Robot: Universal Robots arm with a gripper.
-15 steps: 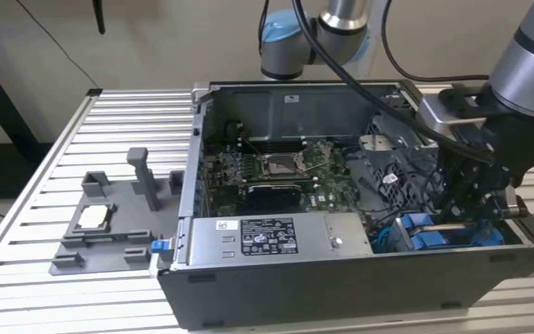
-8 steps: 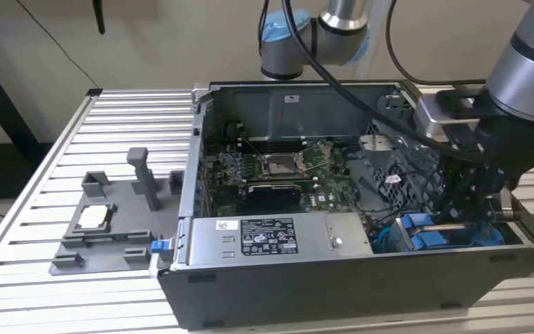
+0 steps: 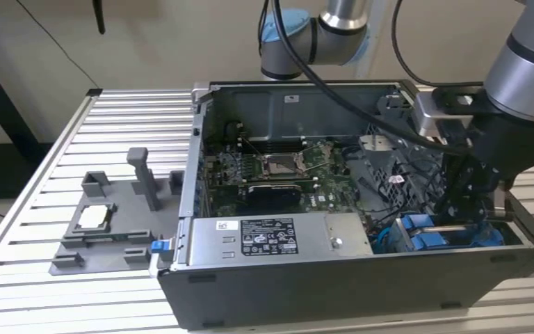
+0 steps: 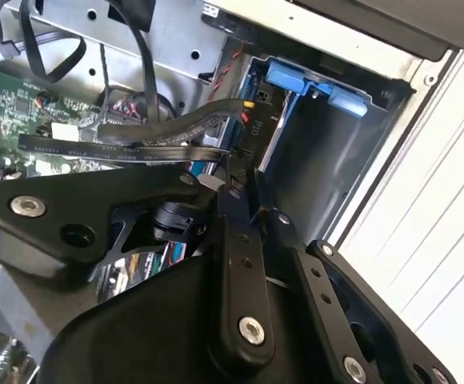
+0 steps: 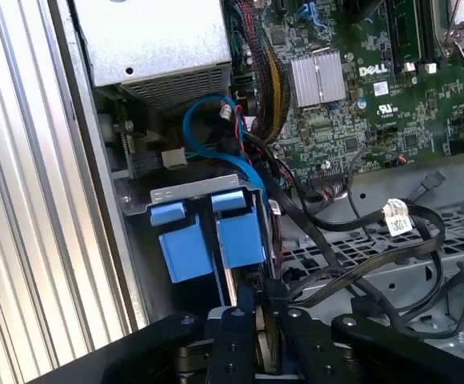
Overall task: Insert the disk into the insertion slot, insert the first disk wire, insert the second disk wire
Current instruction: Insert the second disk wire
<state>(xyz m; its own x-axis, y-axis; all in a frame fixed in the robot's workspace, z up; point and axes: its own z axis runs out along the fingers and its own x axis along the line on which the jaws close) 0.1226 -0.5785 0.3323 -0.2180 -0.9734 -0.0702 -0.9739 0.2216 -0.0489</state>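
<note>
Slatted metal forms the bench (image 3: 81, 139) on which an open computer case (image 3: 341, 292) is laid. Inside, at the exterior view's right, the claw (image 5: 260, 316) is lowered beside the insertion slot (image 5: 208, 192), where the disk's (image 5: 240, 236) blue tabs are seen seated. The claw is together.

the disk (image 5: 208, 232) is sitting in the insertion slot (image 5: 140, 200), just ahead of the fingertips (image 5: 248, 308), cables (image 5: 352, 216) lying beside them.
</note>
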